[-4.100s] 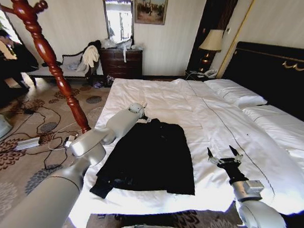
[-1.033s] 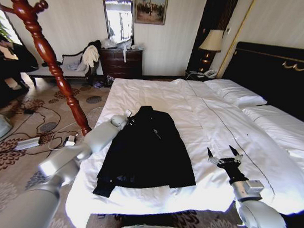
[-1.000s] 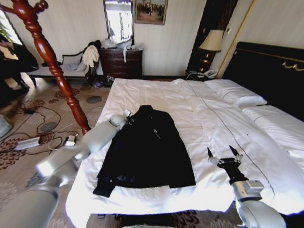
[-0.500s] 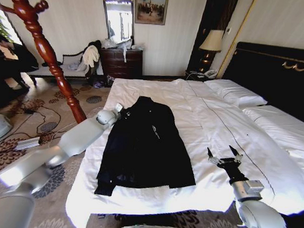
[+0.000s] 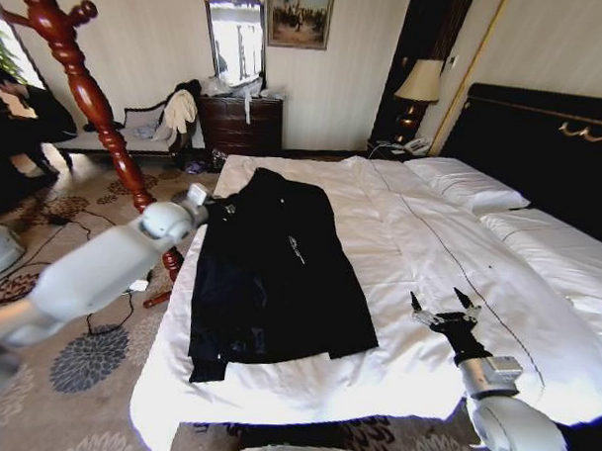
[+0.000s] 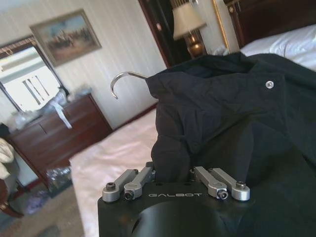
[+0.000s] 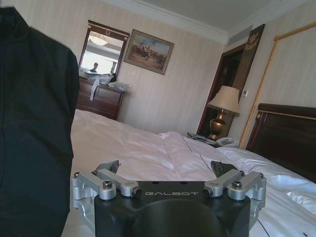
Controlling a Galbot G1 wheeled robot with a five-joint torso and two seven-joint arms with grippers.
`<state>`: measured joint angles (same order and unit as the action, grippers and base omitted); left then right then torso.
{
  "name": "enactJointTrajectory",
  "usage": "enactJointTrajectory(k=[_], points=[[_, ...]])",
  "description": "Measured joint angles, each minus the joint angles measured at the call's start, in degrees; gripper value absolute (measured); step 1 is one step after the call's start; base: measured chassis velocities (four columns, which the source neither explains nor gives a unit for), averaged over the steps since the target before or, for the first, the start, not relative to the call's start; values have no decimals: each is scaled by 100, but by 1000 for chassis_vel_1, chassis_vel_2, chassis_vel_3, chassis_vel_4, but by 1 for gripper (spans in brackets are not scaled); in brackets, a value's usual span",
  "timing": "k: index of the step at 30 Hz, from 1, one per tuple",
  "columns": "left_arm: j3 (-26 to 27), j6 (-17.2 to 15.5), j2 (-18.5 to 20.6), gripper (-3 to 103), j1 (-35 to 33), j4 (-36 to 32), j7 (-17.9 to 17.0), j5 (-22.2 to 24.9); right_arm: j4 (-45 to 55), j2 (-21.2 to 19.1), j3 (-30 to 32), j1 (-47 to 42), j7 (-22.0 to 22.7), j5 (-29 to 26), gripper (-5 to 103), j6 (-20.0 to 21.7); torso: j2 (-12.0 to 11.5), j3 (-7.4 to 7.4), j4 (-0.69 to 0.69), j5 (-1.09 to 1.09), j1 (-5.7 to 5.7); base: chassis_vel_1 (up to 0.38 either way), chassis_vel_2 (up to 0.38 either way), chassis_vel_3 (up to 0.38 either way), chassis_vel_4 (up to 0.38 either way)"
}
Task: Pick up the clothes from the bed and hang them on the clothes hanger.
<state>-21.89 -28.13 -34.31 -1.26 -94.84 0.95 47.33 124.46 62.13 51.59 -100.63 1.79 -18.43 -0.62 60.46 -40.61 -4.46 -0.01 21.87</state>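
- Nearest me, the right gripper hovers low over the near edge of the wide bed with wrinkled white sheets, its black fingers spread and holding nothing; I'd say it is simply waiting while the other arm works.
- The large black long-sleeved jacket of limp fabric is being lifted from the bed's left half, its hem toward the foot, its collar end drawn up toward the left edge.
- The left gripper is at that collar end, beside the bed's edge. In the left wrist view the fabric bunches right at the gripper and the fingers seem pressed together on it, though the cloth covers the tips, so the pinch is my reading rather than something plain to see.
- A thin metal hook pokes out of the collar, which suggests a hanger is already inside the jacket; gripping near the neck would make sense for lifting it by that end.
- Just left of the bed, the turned dark-red wooden coat stand rises from the patterned carpet; its post stands close behind the left arm and could be brushed on a swing.
- Cables and a power strip litter the floor there.
- Farther off are white pillows, the tall black headboard with gold trim, a lamp, a dark dresser and a mirror.
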Motion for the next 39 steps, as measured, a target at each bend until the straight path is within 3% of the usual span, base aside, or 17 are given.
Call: enactJointTrajectory(k=[8,16,21,27,39], points=[[291,-291,645,23,287,-763,-9,529,0,0,-1,0,0,0,100,0,0,0,-1,0,0,0,0,0,0],[636,-270,1082,23,333,-893,66,375,0,0,0,0,0,0,100,0,0,0,-2,0,0,0,0,0,0],[898,-161,1430,23,337,-769,262,25,0,0,0,0,0,0,100,0,0,0,1,-1,0,0,0,0,0],[941,-83,1486,23,580,-531,432,-430,0,0,-1,0,0,0,100,0,0,-1,1,-1,0,0,0,0,0],[41,143,738,23,2053,462,643,-2155,0,0,0,0,0,0,100,0,0,-1,0,1,1,0,0,0,0]])
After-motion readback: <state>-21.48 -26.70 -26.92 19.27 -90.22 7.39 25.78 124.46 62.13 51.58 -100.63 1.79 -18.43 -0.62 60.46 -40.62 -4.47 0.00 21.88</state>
